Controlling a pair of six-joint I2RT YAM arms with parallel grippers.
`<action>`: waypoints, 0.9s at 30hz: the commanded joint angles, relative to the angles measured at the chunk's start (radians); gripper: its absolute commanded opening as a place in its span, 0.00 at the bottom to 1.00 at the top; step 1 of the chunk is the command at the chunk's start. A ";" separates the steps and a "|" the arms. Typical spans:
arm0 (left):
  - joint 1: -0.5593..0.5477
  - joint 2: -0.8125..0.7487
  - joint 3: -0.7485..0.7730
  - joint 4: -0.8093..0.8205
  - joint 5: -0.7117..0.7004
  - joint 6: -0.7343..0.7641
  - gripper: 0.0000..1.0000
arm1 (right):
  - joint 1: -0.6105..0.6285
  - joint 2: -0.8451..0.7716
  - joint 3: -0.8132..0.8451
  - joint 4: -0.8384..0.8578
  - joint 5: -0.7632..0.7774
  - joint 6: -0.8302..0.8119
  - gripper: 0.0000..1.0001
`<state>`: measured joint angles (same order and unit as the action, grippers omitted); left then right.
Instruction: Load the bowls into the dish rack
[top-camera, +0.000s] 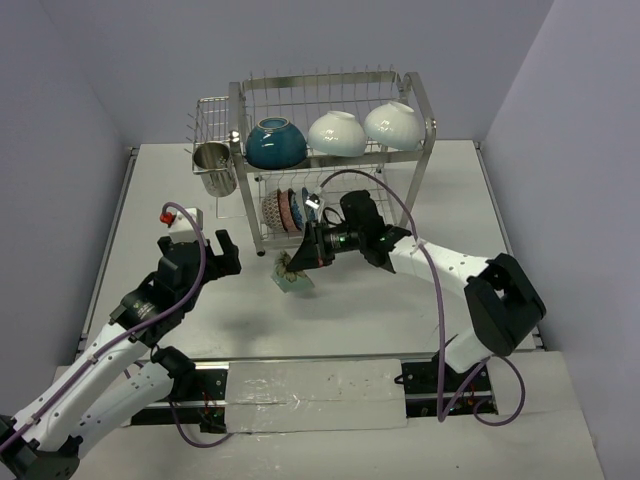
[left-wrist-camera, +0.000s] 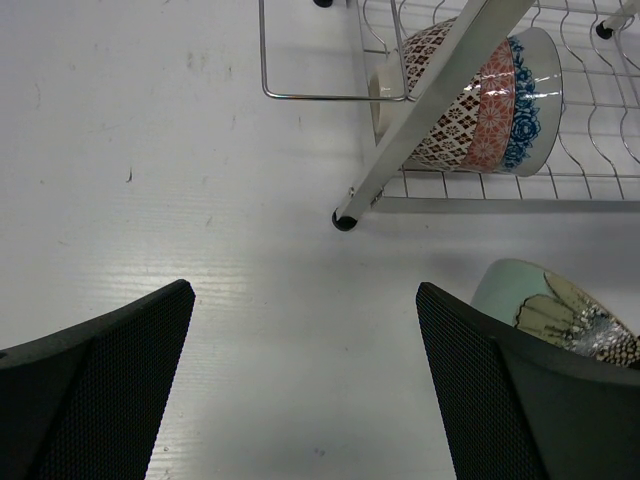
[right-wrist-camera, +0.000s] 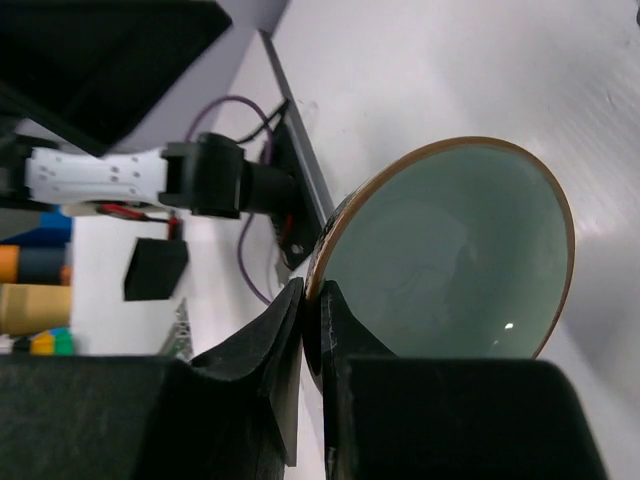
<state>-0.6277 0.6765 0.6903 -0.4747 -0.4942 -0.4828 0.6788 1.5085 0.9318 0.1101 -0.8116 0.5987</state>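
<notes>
Top external view: the left tool (top-camera: 222, 243) stands released and empty. Right of it, the small pale green patterned ceramic bowl (top-camera: 293, 275) is tilted on edge, its rim clenched by the right tool (top-camera: 300, 262). The two-tier steel wire dish rack (top-camera: 237, 150) lies just beyond, with free lower-tier slots right of the racked patterned bowls (top-camera: 285, 210). No writing is legible.

The dish rack (left-wrist-camera: 420, 120) is shiny steel wire; its upper tier shows a teal bowl (top-camera: 276, 143), a white bowl (top-camera: 337, 133) and a second white bowl (top-camera: 393, 125), while the patterned bowls (left-wrist-camera: 490, 110) below show brown-and-white lattice, coral-red motifs and blue florals. The pale green bowl (right-wrist-camera: 450, 250) has a celadon inside and a brown rim (outside, cream petals outlined in dark lines beside a black, white-dotted patch). The table (top-camera: 420, 330) is white, the steel cup (top-camera: 214, 168) silver-grey.
</notes>
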 joint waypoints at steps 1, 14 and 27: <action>0.005 -0.012 0.012 0.028 -0.007 0.012 0.99 | -0.053 0.019 0.073 0.269 -0.153 0.142 0.00; 0.005 -0.011 0.012 0.028 -0.006 0.012 0.99 | -0.186 0.174 0.113 0.747 -0.239 0.519 0.00; 0.003 -0.012 0.012 0.027 -0.010 0.010 0.99 | -0.242 0.311 0.143 1.172 -0.152 0.797 0.00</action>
<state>-0.6277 0.6758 0.6903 -0.4751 -0.4946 -0.4828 0.4454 1.8229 1.0012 1.0645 -1.0039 1.3205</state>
